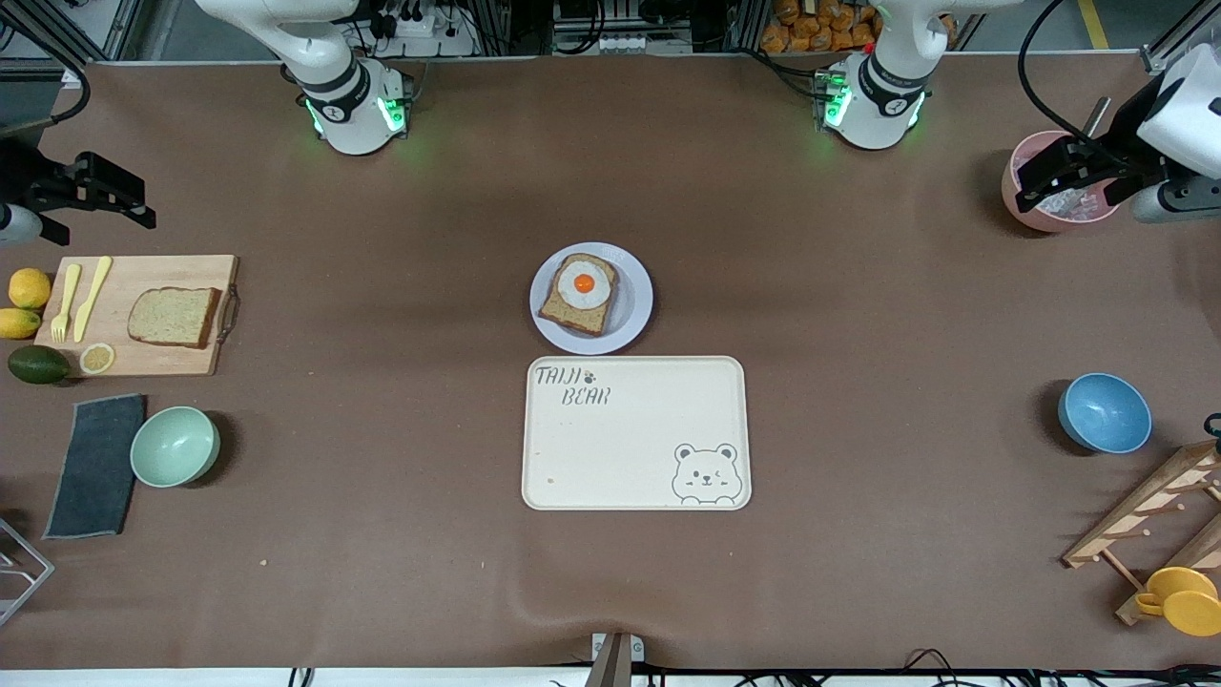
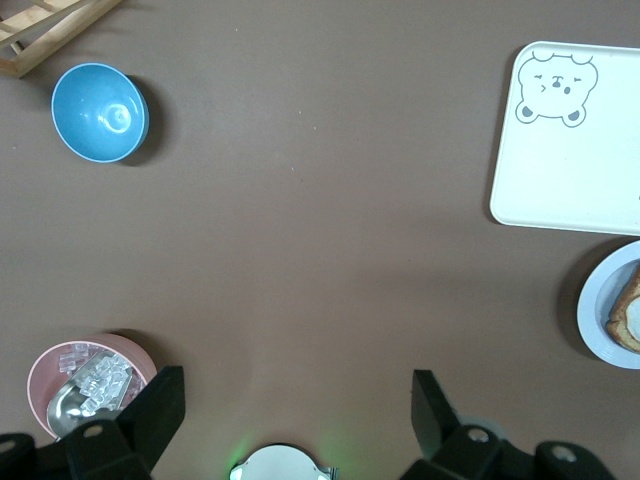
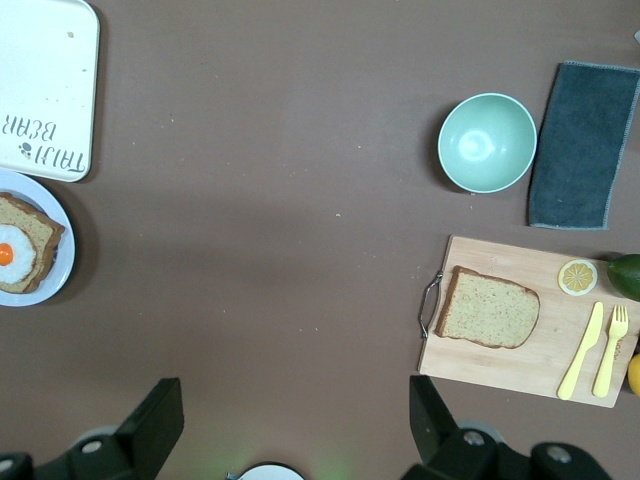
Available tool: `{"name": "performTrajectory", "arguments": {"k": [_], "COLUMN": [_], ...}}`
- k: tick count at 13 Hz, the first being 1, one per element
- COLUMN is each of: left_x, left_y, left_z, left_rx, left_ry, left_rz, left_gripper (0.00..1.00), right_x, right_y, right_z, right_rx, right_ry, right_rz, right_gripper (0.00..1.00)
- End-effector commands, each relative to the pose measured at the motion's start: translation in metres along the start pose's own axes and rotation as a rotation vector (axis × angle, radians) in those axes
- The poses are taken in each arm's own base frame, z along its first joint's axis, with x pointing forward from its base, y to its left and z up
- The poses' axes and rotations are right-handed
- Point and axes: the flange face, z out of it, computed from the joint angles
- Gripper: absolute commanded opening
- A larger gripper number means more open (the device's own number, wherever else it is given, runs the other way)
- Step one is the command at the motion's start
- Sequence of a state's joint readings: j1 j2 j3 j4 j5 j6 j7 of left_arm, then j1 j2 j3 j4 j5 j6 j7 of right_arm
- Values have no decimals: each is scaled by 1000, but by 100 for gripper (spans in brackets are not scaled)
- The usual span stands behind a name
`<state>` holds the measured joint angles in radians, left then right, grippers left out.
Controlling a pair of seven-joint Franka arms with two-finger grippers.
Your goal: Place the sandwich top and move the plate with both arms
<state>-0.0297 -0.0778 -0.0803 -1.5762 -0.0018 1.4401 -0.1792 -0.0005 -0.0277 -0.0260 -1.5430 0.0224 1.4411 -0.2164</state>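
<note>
Front view has us starting cold: sandwich top (image 1: 174, 317) on the cutting board (image 1: 134, 313) at the right arm's end, plate (image 1: 633, 320) with the egg slice (image 1: 580, 292) mid-table. Right gripper (image 3: 290, 425) and left gripper (image 2: 295, 420) both hang empty, jaws spread wide. Bread looks floppy, probably; a shallow pinch could fold it or drop it off-center.

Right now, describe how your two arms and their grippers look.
Both arms are glossy white with dark joint bands and green lights glowing at their round bases. The right arm and left arm look alike. The left gripper and right gripper are black, angular, two-fingered. A black cable loops above the left gripper.
</note>
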Motion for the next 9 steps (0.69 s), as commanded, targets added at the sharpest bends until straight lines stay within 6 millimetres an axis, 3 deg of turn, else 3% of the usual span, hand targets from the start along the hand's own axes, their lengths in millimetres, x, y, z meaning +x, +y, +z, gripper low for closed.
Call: {"name": "performTrajectory", "arguments": {"k": [1, 9], "left_x": [2, 5], "left_y": [5, 11], "left_z": [0, 12], "left_rx": [-10, -18], "left_ry": [-17, -42], "left_rz": [17, 27], "left_gripper": [100, 100], "right_x": [-1, 1], "right_y": [-2, -4], "right_z": [0, 2], "right_rx": [9, 10], "right_ry": [3, -2], "right_rz": [8, 6], "right_gripper": [100, 100]}}
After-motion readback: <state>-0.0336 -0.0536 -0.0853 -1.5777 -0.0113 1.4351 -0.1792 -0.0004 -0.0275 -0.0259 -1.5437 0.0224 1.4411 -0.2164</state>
